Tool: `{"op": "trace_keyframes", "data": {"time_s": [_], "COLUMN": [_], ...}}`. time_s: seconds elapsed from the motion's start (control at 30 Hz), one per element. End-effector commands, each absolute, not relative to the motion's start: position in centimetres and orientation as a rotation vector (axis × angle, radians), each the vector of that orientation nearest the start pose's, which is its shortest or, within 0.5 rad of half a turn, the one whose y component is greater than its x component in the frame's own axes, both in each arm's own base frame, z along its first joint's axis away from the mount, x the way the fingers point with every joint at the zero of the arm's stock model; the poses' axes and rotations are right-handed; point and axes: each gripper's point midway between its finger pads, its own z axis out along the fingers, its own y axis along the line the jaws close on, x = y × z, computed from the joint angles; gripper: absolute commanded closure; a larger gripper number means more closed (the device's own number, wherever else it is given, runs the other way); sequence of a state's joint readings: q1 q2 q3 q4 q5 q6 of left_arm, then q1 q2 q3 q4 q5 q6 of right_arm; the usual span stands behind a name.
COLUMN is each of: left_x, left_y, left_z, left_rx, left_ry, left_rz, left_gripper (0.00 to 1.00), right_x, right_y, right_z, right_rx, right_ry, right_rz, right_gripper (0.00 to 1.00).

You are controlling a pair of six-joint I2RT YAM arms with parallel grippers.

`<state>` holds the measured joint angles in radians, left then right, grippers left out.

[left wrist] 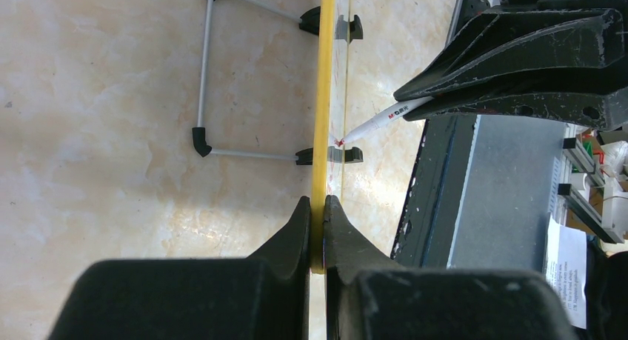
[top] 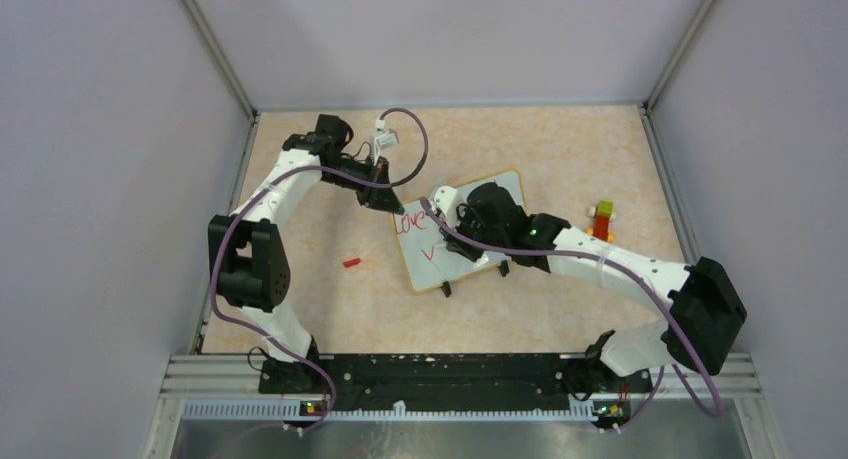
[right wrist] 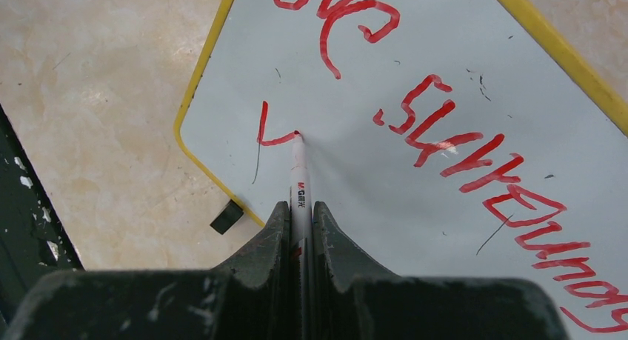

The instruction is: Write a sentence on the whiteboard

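Note:
The whiteboard (top: 497, 191) stands tilted on the table, white with a yellow rim (right wrist: 196, 77). Its edge shows in the left wrist view (left wrist: 323, 95). My left gripper (left wrist: 317, 207) is shut on that rim at the board's top left corner (top: 385, 201). My right gripper (right wrist: 300, 210) is shut on a white marker (right wrist: 298, 181) whose red tip touches the board. The sentence (right wrist: 444, 132) reads "Love surrounds" in red on the first line. A red "V" stroke (right wrist: 268, 129) stands on the second line at the marker tip. The marker also shows in the left wrist view (left wrist: 381, 120).
A red marker cap (top: 351, 262) lies on the table left of the board. A small stack of coloured blocks (top: 602, 219) stands to the right of it. The board's black clip feet (right wrist: 226, 216) and wire stand (left wrist: 207, 73) rest on the table. Grey walls enclose the table.

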<state>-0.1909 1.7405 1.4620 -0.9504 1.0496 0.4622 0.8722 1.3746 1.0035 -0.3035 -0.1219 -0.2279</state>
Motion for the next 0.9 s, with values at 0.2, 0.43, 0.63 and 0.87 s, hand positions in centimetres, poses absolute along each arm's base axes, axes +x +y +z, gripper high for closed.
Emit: {"op": "trace_keyframes", "data": {"time_s": [0.2, 0.43, 0.63, 0.87], "left_x": [30.7, 30.7, 30.7, 30.8], "left_y": [-20.5, -20.5, -20.5, -20.5], "left_z": [18.1, 18.1, 18.1, 18.1], "left_rx": [0.975, 0.975, 0.976, 0.976], "left_ry": [2.187, 2.186, 2.187, 2.187], "left_rz": [-1.304, -1.303, -1.297, -1.296], "left_gripper": [1.0, 1.0, 1.0, 1.0], "right_x": [23.4, 22.2, 21.7, 22.3], "right_y": [29.8, 29.6, 30.7, 32.8], "right_z": [13.9, 12.6, 12.0, 13.4], "right_rx": [-1.31, -1.352, -1.387, -1.38], "right_ry": [1.9, 1.915, 1.905, 1.869], "right_rz": [0.402, 0.406, 0.422, 0.447], "right_gripper": [1.0, 1.0, 1.0, 1.0]}}
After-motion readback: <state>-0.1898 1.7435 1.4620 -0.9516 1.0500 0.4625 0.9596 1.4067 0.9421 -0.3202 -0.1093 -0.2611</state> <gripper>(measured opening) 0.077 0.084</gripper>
